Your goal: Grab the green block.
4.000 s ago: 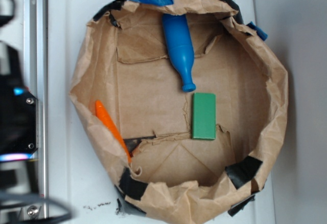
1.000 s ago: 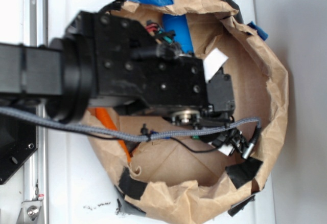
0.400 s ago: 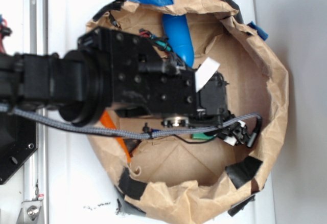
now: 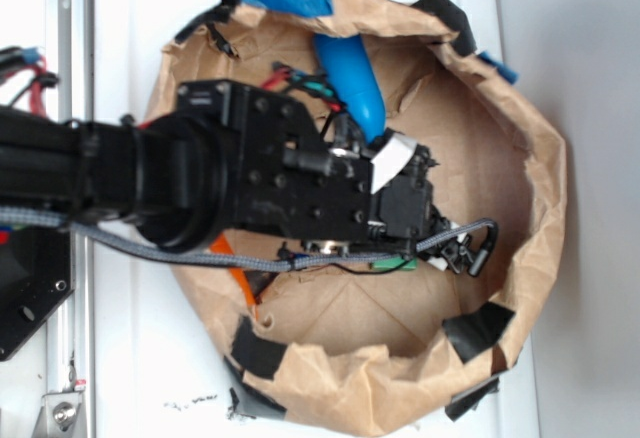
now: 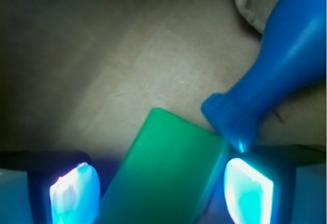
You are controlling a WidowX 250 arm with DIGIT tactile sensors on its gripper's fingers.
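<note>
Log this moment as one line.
gripper: open, straddling green block | bottle: neck beside right finger | grasp: not yet closed

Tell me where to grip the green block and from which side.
Take the green block across its two long edges, coming straight down from above: it lies flat between the open pincer. The blue bottle has its cap at one corner, so grip mid-length, away from it.

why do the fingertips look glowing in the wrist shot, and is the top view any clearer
Wrist view: both fingers blow out cyan-white and blurred; green block and blue bottle sharper; upper left dim. Exterior view: evenly lit, but the arm hides nearly all the block.
</note>
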